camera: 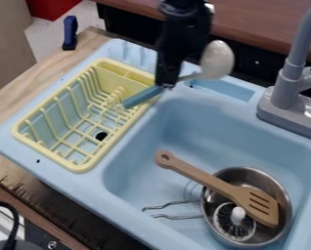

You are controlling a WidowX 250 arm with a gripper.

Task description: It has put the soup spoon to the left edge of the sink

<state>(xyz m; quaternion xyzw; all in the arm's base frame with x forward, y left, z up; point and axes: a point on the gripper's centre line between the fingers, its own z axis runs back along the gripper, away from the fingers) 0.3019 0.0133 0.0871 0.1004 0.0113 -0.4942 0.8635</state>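
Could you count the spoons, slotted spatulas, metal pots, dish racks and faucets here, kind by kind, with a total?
Spoon: 1
Slotted spatula: 1
Metal pot: 1
Dish rack: 1
Faucet: 1
Total: 5

Open room: upper half of the sink basin [227, 124], side to side. Obstacles: faucet [287, 88] standing at upper right corner; steel pan [250, 172] at lower right, slotted spatula [217, 184] projecting beyond its rim; upright-pronged dish rack [86, 163] along left side.
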